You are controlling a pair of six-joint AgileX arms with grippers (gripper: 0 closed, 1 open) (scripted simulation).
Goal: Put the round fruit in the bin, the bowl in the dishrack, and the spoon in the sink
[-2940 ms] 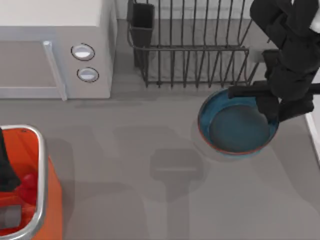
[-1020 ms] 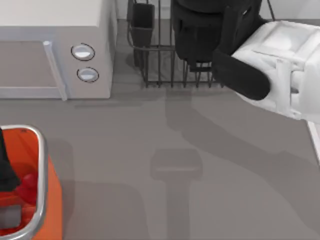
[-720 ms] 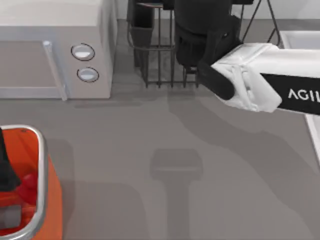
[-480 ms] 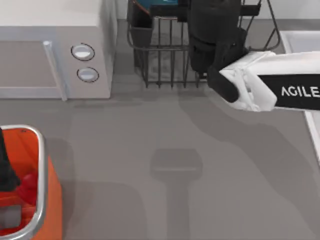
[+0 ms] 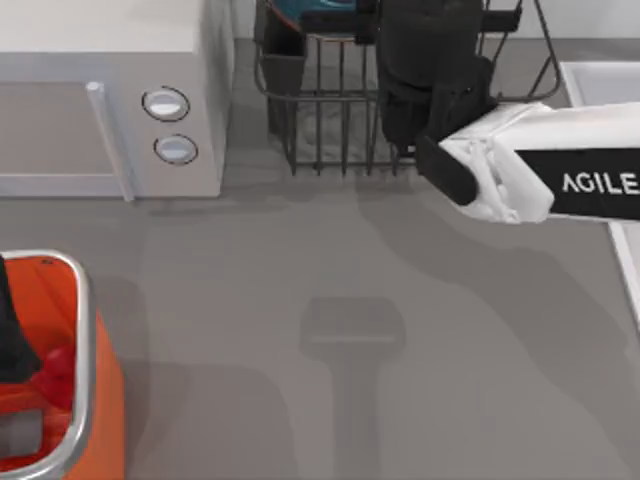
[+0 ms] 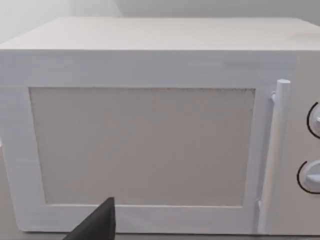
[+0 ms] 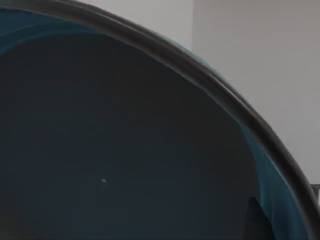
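Observation:
The blue bowl (image 5: 296, 9) shows as a teal sliver at the far end of the dark wire dishrack (image 5: 330, 120). My right gripper (image 5: 345, 20) reaches over the rack and is shut on the bowl. In the right wrist view the bowl's dark teal inside (image 7: 125, 150) is very close, with its rim curving across. The red round fruit (image 5: 57, 364) lies inside the orange bin (image 5: 82, 300) at the near left. My left gripper (image 5: 12, 340) hangs over the bin beside the fruit. A corner of the white sink (image 5: 600, 78) sits at the right edge. The spoon is out of view.
A white microwave (image 5: 110, 100) with two round knobs stands at the back left, and its door (image 6: 150, 140) faces the left wrist camera. A black utensil cup (image 5: 285, 45) sits at the rack's left corner. Grey tabletop (image 5: 350, 330) spreads across the middle.
My right arm lifted the bowl off the table and swung it over the dishrack; in the last half second it barely moved. The left arm stayed over the bin.

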